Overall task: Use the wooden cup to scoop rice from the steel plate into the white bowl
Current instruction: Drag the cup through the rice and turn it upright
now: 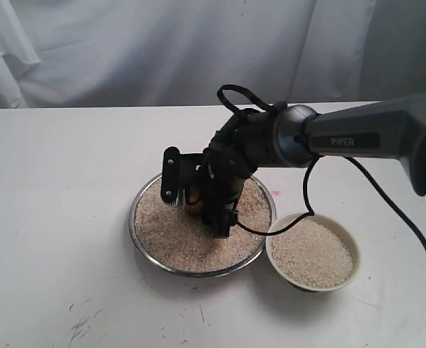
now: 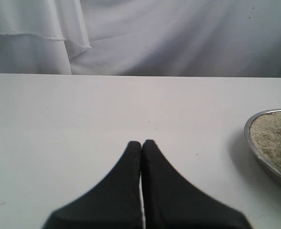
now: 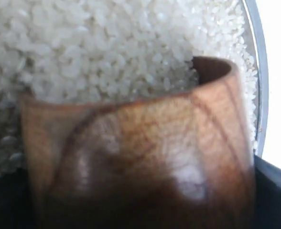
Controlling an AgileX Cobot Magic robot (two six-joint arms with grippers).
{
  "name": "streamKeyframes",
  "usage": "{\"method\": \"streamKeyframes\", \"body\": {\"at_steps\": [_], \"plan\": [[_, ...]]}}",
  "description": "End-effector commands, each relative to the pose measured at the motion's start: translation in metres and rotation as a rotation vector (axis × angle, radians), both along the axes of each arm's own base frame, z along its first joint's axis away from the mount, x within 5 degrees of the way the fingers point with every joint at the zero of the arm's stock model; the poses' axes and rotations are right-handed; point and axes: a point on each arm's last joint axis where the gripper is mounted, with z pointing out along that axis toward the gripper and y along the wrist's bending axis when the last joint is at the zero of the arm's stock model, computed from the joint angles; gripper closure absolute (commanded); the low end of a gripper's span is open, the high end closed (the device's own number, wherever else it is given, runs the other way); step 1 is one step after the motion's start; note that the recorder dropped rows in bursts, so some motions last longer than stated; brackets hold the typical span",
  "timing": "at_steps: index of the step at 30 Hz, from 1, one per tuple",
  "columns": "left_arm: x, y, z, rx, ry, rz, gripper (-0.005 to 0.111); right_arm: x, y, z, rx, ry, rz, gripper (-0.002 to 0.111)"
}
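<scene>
Risk: spill | right pincer point(image 1: 197, 206) clenched on wooden cup point(image 3: 140, 157), mouth dug into rice point(image 1: 169, 232) in steel plate point(image 1: 132, 221) mid-counter toward near edge | white bowl point(image 1: 314, 286) beside it looks near-full, so pouring may overflow | left pincer point(image 2: 141, 148) clenched, empty, idle

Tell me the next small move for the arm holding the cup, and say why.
Probably push the wooden cup mouth-first a little deeper into the rice, then roll it upright. The right gripper holds it tipped low in the steel plate, rim against the grains, and the visible part of its inside looks dark, not yet full.
</scene>
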Motion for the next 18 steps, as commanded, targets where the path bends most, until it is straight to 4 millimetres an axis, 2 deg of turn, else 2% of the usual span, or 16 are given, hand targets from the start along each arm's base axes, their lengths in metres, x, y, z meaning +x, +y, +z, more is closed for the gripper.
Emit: {"method": "streamKeyframes", "body": {"at_steps": [1, 18], "plan": [[0.000, 0.000, -0.001, -0.004, -0.007, -0.001, 0.107, -0.002, -0.011, -0.026, -0.015, 0.125, -0.027, 0.108], [0.000, 0.000, -0.001, -0.004, -0.007, -0.001, 0.107, 0.016, -0.028, -0.025, 0.164, 0.250, -0.081, 0.108]]}}
